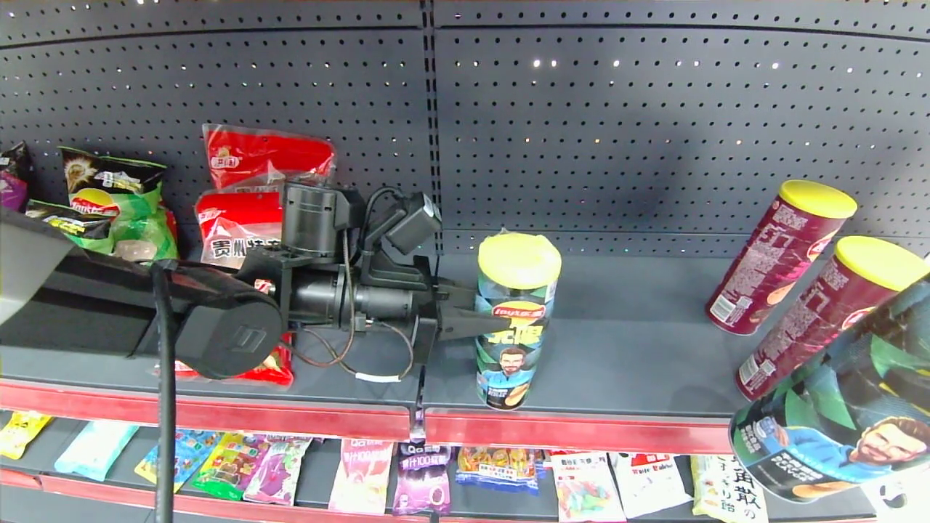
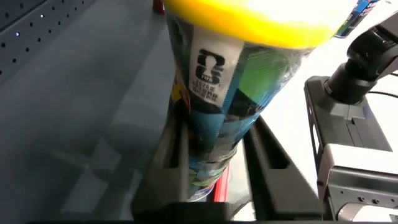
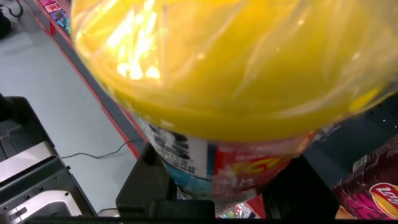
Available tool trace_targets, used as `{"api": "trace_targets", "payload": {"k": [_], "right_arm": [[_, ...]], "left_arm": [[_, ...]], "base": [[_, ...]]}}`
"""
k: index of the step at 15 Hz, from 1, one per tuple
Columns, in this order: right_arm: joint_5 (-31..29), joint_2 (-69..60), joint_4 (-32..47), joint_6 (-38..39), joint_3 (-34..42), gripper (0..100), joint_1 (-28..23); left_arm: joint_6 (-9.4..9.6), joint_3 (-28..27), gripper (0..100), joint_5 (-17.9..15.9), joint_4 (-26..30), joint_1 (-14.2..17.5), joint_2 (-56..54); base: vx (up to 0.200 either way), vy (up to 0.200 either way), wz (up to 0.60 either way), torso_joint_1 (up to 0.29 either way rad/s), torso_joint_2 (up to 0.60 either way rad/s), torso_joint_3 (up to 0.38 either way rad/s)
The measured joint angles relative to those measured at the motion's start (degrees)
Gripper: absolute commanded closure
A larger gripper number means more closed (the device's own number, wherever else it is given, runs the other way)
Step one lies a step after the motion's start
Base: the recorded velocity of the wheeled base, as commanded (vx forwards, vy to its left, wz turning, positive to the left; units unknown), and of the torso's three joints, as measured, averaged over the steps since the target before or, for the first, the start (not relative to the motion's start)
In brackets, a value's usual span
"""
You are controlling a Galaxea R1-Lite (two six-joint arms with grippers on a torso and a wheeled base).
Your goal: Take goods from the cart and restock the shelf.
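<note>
I have both jaws closed on chip cans at the shelf.
My left gripper clamps the standing can at mid-body, with its base on the shelf board below the jaws. My right gripper grips the second can, which is tilted. Two maroon cans lean just beyond it.

left arm: matte black, round joint cap, embossed mark | left tool: black tapered fingers | cables: thin, dark, white tag
</note>
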Motion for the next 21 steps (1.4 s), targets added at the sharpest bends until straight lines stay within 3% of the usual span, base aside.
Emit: {"api": "trace_targets", "payload": {"k": [5, 7, 13, 17, 19, 21], "right_arm": [[-0.05, 1.07, -0.11, -0.09, -0.32, 100, -0.05], [-0.16, 3.34, -0.15, -0.28, -1.85, 100, 0.0], [-0.95, 17.37, -5.47, -3.94, -10.18, 100, 0.76], [-5.44, 27.29, -9.4, -4.49, -14.56, 100, 4.58], [-6.51, 31.81, -11.28, -4.6, -16.69, 100, 6.34], [-7.36, 36.36, -16.48, -4.57, -18.04, 100, 6.88]], "left_arm": [[0.2, 0.01, 0, 1.5, 0.02, 0.24, -0.26], [0.18, 1.6, 0, 4.29, 0.0, 0.84, -1.39], [-0.15, 12.68, 0, 6.92, 0.13, 5.34, -10.79], [-0.2, 20.15, 0, 8.78, 0.28, 9.61, -18.38], [-0.2, 21.61, 0, 11.59, 0.44, 10.76, -20.87], [-0.24, 21.98, 0, 11.79, 0.44, 11.04, -22.19]], "base": [[0.0, 0.0, 0.0, 0.0, 0.0, 0.0], [0.0, 0.0, 0.0, 0.0, 0.0, 0.0], [0.0, 0.0, 0.0, 0.0, 0.0, 0.0], [0.0, 0.0, 0.0, 0.0, 0.0, 0.0], [0.0, 0.0, 0.0, 0.0, 0.0, 0.0], [0.0, 0.0, 0.0, 0.0, 0.0, 0.0]]}}
